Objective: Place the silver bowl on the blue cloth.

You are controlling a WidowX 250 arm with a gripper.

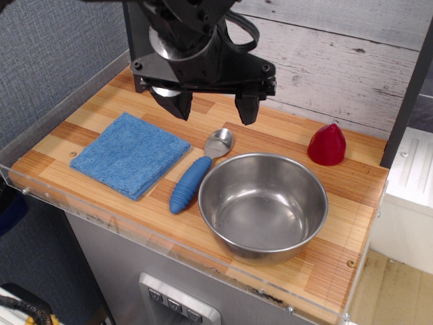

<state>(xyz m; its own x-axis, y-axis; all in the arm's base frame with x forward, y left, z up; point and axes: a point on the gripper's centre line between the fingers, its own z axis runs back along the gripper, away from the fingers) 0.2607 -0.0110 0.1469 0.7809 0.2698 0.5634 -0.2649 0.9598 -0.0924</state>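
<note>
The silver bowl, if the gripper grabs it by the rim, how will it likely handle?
The silver bowl looks rigid and thin-walled, so probably light. Its polished rim may be slippery in the open gripper. Sitting wide and flat, it seems unlikely to tip.
</note>
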